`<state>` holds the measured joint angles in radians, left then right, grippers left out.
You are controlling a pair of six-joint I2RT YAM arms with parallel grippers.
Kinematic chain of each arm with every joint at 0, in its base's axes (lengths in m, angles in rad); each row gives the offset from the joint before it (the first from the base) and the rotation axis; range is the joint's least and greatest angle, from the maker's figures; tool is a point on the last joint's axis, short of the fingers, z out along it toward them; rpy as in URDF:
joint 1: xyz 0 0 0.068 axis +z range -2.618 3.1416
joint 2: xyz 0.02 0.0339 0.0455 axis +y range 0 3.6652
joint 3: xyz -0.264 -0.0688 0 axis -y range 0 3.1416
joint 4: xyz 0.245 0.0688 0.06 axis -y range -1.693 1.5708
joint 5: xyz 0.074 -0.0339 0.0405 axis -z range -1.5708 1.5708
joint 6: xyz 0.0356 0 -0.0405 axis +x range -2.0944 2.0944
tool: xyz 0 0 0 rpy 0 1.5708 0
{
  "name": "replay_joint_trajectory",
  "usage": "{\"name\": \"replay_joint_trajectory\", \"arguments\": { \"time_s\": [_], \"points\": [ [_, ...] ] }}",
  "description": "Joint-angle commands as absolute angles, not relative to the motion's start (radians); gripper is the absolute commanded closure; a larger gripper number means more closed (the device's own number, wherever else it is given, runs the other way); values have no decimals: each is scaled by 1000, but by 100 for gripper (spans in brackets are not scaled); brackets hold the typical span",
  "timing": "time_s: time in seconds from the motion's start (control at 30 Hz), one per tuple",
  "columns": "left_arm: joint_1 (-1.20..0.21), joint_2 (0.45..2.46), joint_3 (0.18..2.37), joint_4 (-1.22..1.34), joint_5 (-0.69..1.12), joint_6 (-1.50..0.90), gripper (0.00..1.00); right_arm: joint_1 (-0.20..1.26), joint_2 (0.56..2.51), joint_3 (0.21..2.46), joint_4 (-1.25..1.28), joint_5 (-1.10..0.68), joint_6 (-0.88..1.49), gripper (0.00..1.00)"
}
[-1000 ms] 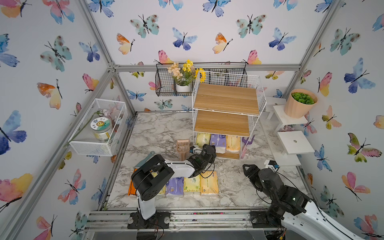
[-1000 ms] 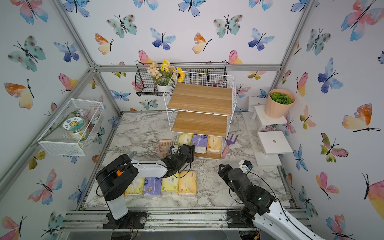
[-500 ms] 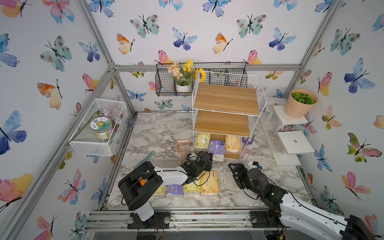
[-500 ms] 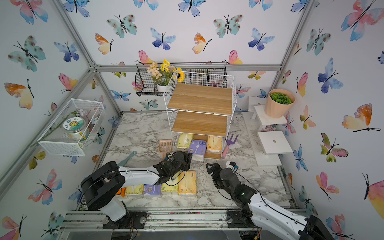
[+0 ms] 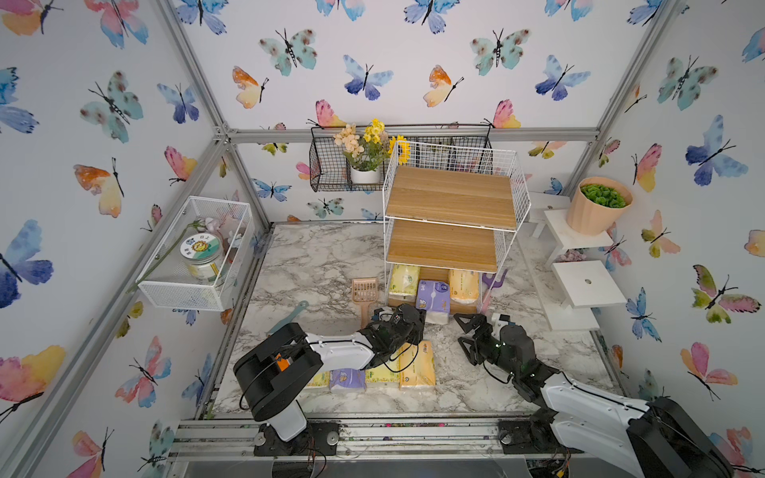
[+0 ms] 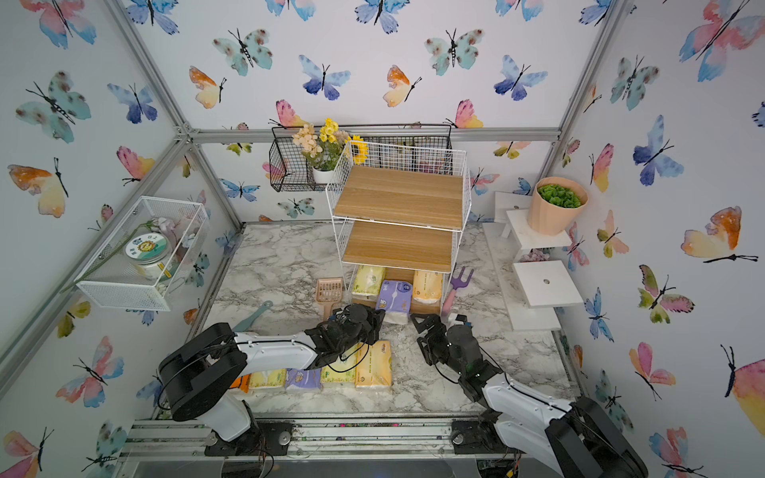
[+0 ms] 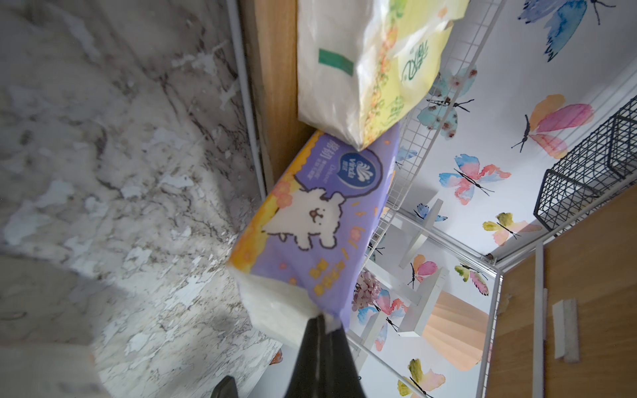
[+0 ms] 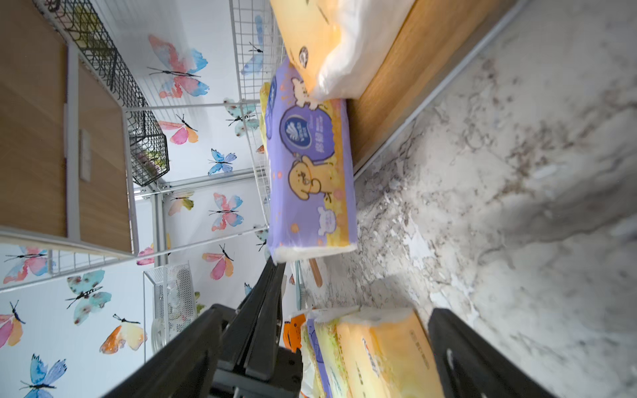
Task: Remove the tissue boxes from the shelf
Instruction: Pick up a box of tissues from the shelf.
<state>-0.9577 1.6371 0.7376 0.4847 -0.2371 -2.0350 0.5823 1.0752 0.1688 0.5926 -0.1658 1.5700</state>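
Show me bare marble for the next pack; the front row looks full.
Widest bare marble: back left, between shelf, scoop and mesh basket. Smaller patch: between the row's light orange pack and the right arm. Crowded: the shelf's front, where the left gripper pinches the purple pack beside the open right gripper.

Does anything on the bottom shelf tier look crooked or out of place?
Yes: the purple pack juts out past the bottom tier of the shelf, skewed, its corner pinched by the left tool. The yellow-green pack and light orange pack beside it sit inside.
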Motion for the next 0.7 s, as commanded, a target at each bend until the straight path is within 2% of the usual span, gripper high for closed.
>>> {"name": "replay_joint_trajectory", "arguments": {
  "time_s": [0.0,0.17,0.4,0.67],
  "points": [
    [-963,1605,752,465,-183,-2030,100,565,1152,217,701,-275,1540,2],
    [-964,1600,750,460,-180,-2034,100,562,1293,239,858,-275,1561,6],
    [-963,1600,741,461,-163,-2046,100,541,1476,265,1030,-310,1573,19],
    [-963,1595,755,445,-158,-2046,100,534,1581,275,1138,-306,1562,21]
  ]
}}
